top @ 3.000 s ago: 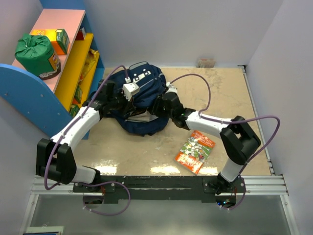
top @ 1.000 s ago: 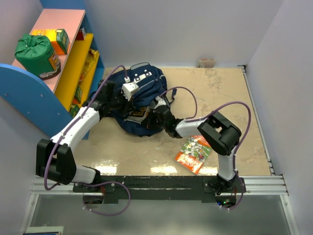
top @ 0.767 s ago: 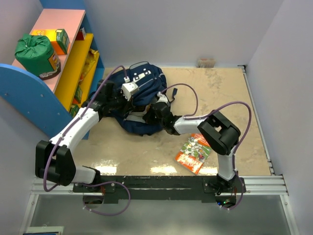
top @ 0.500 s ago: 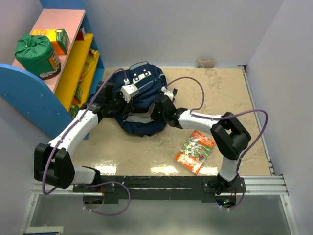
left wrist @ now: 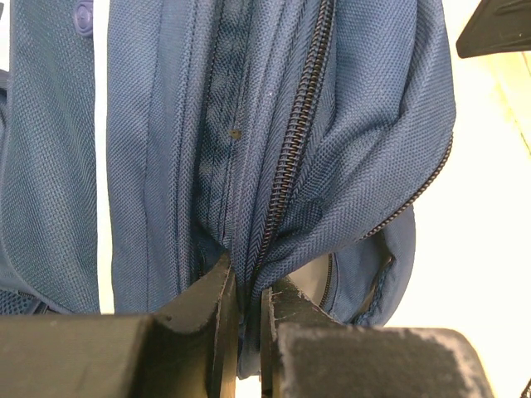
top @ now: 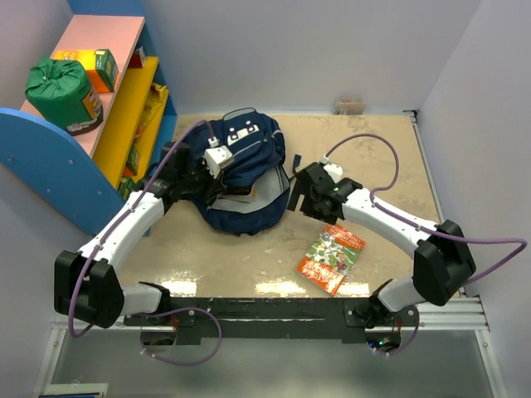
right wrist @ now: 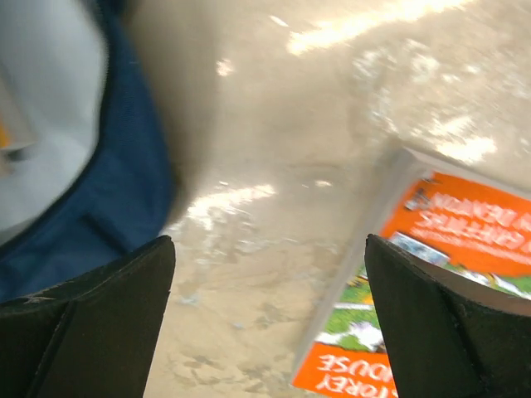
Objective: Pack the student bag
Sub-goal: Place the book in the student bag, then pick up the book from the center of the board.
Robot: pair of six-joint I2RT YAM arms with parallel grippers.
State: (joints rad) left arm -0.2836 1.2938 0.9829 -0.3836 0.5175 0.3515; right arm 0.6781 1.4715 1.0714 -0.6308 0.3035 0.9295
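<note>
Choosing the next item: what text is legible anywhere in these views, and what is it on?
"OREY HOUSE": on the orange cover of the book, upside down in the right wrist view, with the start hidden.
Upper orange band on the same cover: lettering is blurred, unreadable.
Green box on the shelf: print is too small to read.
Label on the green sack: too small to read.
White patches on the student bag: too small to read.

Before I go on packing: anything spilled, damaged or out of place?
Nothing spilled or damaged. The book lies askew on the table, outside the student bag, whose zipper edge the left gripper pinches.
</note>
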